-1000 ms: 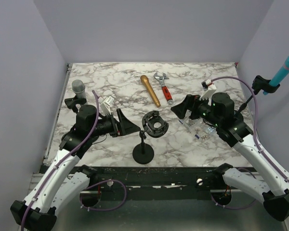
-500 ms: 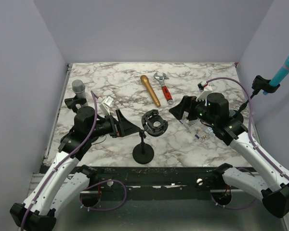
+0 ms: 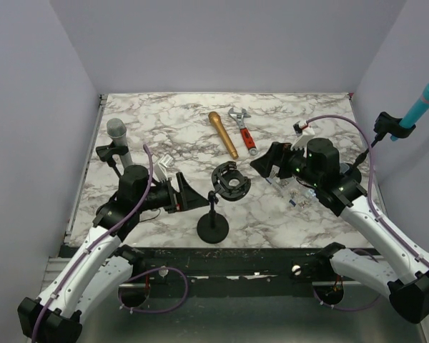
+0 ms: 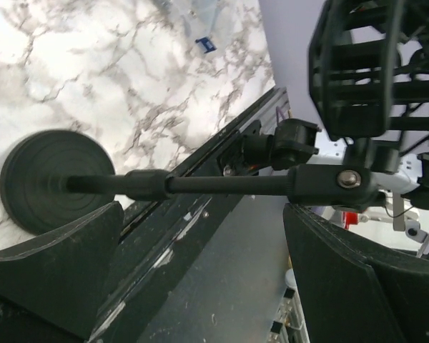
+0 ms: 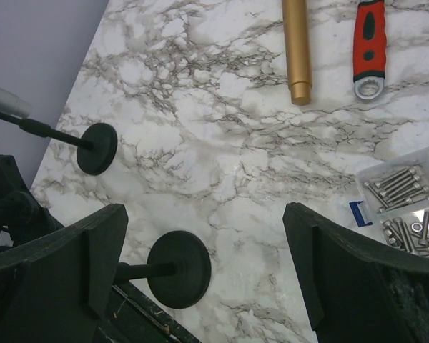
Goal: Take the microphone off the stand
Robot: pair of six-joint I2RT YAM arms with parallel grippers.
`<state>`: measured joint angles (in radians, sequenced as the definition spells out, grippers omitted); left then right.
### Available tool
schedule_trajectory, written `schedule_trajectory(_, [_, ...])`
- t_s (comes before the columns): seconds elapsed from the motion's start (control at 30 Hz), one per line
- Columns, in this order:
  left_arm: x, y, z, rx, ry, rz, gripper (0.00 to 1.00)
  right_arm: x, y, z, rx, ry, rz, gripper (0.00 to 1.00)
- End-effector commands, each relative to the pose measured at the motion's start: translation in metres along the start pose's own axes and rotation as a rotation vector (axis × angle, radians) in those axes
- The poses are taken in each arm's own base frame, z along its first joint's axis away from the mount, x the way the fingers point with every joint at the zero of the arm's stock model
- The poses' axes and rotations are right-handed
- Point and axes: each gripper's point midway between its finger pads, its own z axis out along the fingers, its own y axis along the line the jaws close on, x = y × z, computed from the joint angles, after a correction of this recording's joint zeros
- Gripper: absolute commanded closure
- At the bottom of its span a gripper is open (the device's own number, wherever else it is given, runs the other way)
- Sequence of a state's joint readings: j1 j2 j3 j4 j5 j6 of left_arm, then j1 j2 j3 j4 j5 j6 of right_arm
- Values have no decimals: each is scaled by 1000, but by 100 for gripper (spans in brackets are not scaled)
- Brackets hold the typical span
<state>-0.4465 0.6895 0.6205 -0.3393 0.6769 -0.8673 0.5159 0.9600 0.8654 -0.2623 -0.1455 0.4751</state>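
The gold microphone [image 3: 223, 134] lies flat near the middle of the bench's [image 3: 171, 114] far edge, out of the stand [image 3: 213, 230]. The left arm [image 3: 104, 239] is held high, the left pincer [image 3: 196, 194] spread wide astride the stand's post, well apart from the microphone. The right pincer [image 3: 261, 164] hovers, also spread.

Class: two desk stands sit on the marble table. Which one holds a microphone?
The left stand: a grey-headed microphone sits in its clip. The middle stand has an empty ring mount.
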Motion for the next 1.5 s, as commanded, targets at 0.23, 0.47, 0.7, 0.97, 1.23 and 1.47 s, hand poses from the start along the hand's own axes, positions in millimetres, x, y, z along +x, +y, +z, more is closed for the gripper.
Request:
schedule_trajectory(0.23, [-22, -69, -25, 130, -21, 114, 2, 5, 5, 6, -41, 11, 20, 0])
schedule_trajectory(0.47, [-27, -64, -14, 136, -25, 110, 2, -2, 6, 3, -39, -10, -3, 0])
schedule_trajectory(0.7, [-17, -32, 3, 57, -4, 98, 2, 2, 4, 2, -37, -12, 9, 0])
schedule_trajectory(0.97, [-4, 0, 9, -12, 4, 72, 4, 17, 2, 9, -51, 22, 49, 0])
schedule_trajectory(1.23, [-16, -22, 0, 9, -17, 119, 1, 26, 0, 19, -62, 44, 74, 0])
schedule_trajectory(1.47, [-35, -43, 1, 29, -38, 134, 2, 22, 1, 20, -58, 35, 69, 0])
